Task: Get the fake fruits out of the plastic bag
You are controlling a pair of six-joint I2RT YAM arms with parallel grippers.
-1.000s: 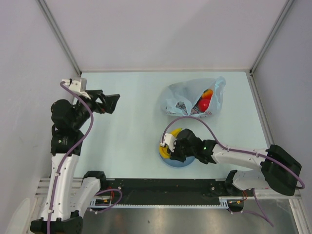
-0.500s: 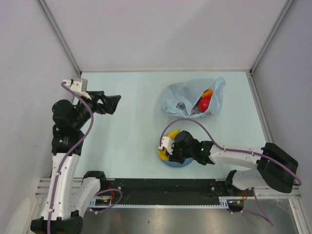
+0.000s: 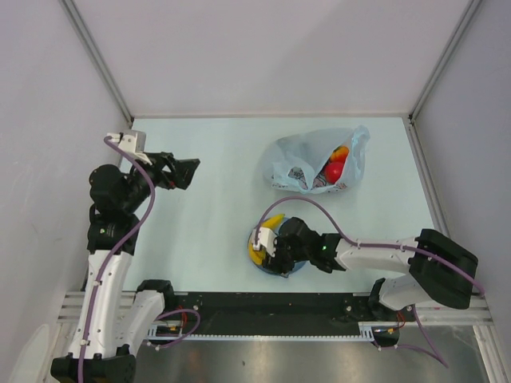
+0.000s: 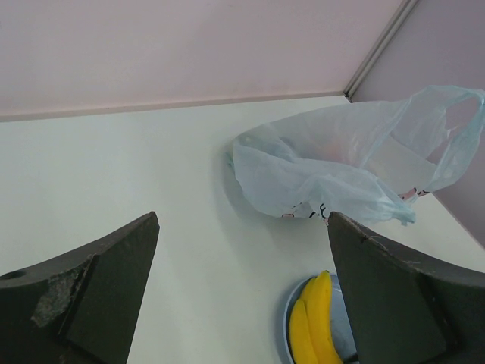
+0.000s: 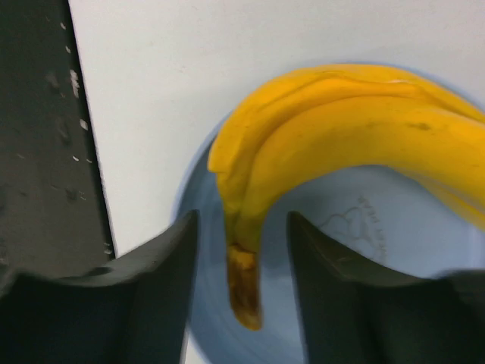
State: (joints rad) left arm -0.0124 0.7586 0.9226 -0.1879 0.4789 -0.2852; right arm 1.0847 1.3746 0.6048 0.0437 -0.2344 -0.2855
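Observation:
The yellow banana (image 5: 341, 136) lies on the round blue plate (image 5: 379, 235). My right gripper (image 5: 241, 250) stands open, its jaws either side of the banana's brown stem with gaps on both sides. From above, the right gripper (image 3: 267, 246) covers the plate's (image 3: 281, 270) middle and right part, and the banana (image 3: 259, 242) pokes out beside it. The light-blue plastic bag (image 3: 315, 163) lies farther back with a red fruit (image 3: 334, 170) and an orange one (image 3: 341, 152) showing at its mouth. My left gripper (image 3: 188, 171) hangs open at the left, empty. Its view shows the bag (image 4: 341, 163) and the banana (image 4: 314, 326).
Grey walls close in the table on three sides, with metal posts at the back corners. The black rail with the arm bases (image 3: 263, 323) runs along the near edge. The right arm's cable (image 3: 319, 209) loops between plate and bag.
My right gripper has opened and let go of the banana, which now rests on the plate. The gripper and banana shifted slightly left. The left arm barely moved.

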